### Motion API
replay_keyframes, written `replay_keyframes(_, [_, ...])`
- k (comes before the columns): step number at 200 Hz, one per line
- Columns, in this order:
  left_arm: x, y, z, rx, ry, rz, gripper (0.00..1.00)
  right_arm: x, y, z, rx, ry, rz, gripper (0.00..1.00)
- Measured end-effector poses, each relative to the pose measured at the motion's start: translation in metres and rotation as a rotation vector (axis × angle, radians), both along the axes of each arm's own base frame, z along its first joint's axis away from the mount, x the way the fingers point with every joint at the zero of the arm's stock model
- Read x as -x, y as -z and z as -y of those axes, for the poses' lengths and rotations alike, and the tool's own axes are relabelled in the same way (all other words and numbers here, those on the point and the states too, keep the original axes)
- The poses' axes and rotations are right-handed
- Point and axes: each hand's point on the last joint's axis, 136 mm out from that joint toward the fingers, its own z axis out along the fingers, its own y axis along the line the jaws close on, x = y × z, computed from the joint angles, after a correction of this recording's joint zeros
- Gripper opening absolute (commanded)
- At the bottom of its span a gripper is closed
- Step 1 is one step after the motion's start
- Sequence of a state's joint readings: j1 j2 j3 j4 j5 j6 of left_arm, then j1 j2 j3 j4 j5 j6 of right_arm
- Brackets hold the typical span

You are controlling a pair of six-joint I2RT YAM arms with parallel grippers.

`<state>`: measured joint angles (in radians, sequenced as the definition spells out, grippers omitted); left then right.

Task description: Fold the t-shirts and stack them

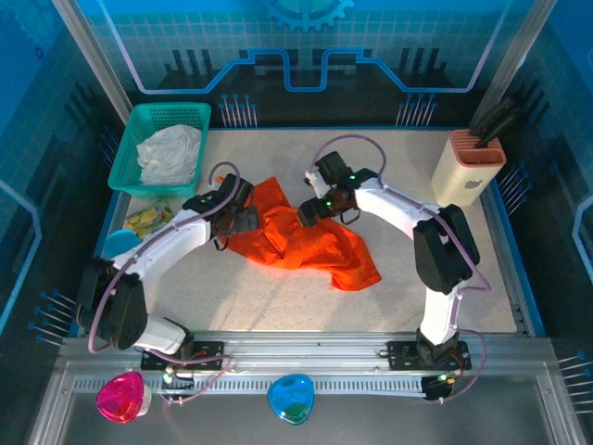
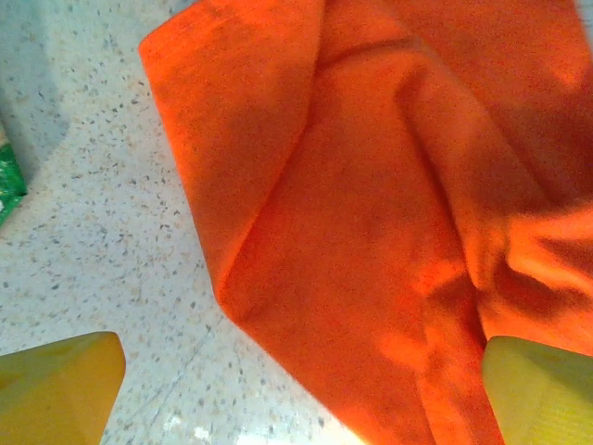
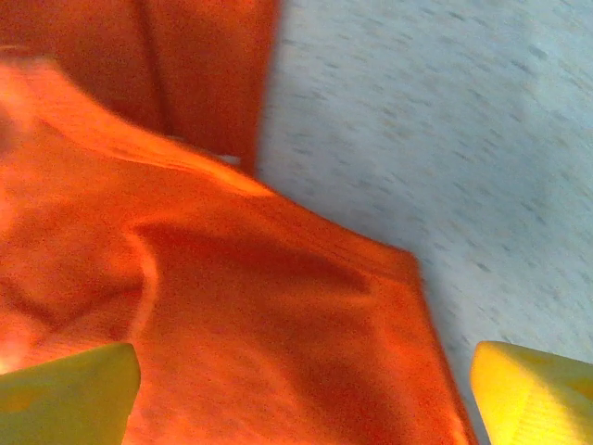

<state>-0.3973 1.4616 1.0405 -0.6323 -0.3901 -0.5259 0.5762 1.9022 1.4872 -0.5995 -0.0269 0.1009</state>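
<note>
- Whitish-grey t-shirt [image 1: 170, 153] lay crumpled in the teal mesh basket [image 1: 129, 139] at the far-left corner; well apart from both arms; not yet folded.
- Left gripper [image 1: 243, 218] sat at the left edge of the orange t-shirt [image 1: 306, 243]; jaws spread wide, pinching nothing; in the left wrist view one yellow fingertip [image 2: 56, 385] was over bare table [image 1: 445, 278], the other over cloth, so a folded hem ran between them.
- Orange t-shirt was mid-table, rumpled and partly doubled over; long axis ran diagonally from far-left to near-right; the near-right corner trailed away from both grippers.
- Right gripper [image 1: 310, 211] sat at the shirt's far edge, right of the left gripper and close to it; jaws likewise spread, nothing held; in the right wrist view one fingertip [image 3: 65, 389] was over cloth and the other over table, with a cloth corner between them.
- Key relation: both grippers straddled edges at the shirt's far-left end, cloth lying between them and extending toward the near-right; judged either arm could close on its own edge; the pictures did not show whether the fingertips touched the fabric.
- Judged step: taking hold to spread the shirt flat before folding; task looked early, nothing stacked.
- Cream knife block [image 1: 468, 167] stood at far right, clear of the work.
</note>
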Motion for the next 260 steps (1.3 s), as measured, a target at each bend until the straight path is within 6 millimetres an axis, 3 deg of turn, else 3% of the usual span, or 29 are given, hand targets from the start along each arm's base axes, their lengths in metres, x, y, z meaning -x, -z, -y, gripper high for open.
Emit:
replay_keyframes(33, [-0.021, 0.028, -0.005, 0.010, -0.036, -0.006, 0.96, -0.002, -0.029, -0.059, -0.008, -0.188, 0.097, 0.95])
replay_keyframes(58, [-0.039, 0.045, -0.010, 0.006, -0.065, -0.007, 0.86, -0.017, -0.041, -0.084, -0.015, -0.242, 0.134, 0.95])
replay_keyframes(90, [-0.058, 0.072, -0.019, -0.019, -0.103, -0.032, 0.73, -0.032, -0.017, -0.097, 0.013, -0.255, 0.094, 0.94])
replay_keyframes(103, [-0.061, 0.081, -0.021, -0.028, -0.112, -0.044, 0.56, -0.034, -0.001, -0.099, 0.031, -0.254, 0.059, 0.92])
replay_keyframes(115, [-0.062, 0.087, -0.021, -0.030, -0.119, -0.054, 0.38, -0.034, 0.015, -0.100, 0.049, -0.251, 0.025, 0.80])
replay_keyframes(137, [-0.062, 0.087, -0.021, -0.027, -0.125, -0.049, 0.13, -0.034, 0.039, -0.101, 0.072, -0.231, -0.030, 0.44])
replay_keyframes(148, [-0.061, 0.086, -0.022, -0.018, -0.139, -0.038, 0.01, -0.031, 0.046, -0.099, 0.084, -0.227, -0.051, 0.07])
replay_keyframes(151, [-0.060, 0.086, -0.022, -0.022, -0.130, -0.040, 0.00, -0.031, 0.047, -0.098, 0.086, -0.218, -0.058, 0.00])
replay_keyframes(186, [-0.040, 0.071, -0.028, -0.008, -0.141, -0.015, 0.00, -0.038, 0.033, -0.090, 0.104, -0.148, -0.011, 0.00])
replay_keyframes(212, [-0.021, 0.050, -0.034, 0.015, -0.155, 0.028, 0.00, -0.040, -0.007, -0.064, 0.117, -0.036, 0.095, 0.00])
replay_keyframes(242, [0.011, 0.033, -0.047, 0.013, -0.182, 0.057, 0.00, -0.038, -0.074, -0.003, 0.103, 0.205, 0.268, 0.00])
replay_keyframes(260, [0.029, 0.029, -0.055, 0.005, -0.195, 0.056, 0.00, -0.035, -0.092, 0.044, 0.086, 0.382, 0.335, 0.00])
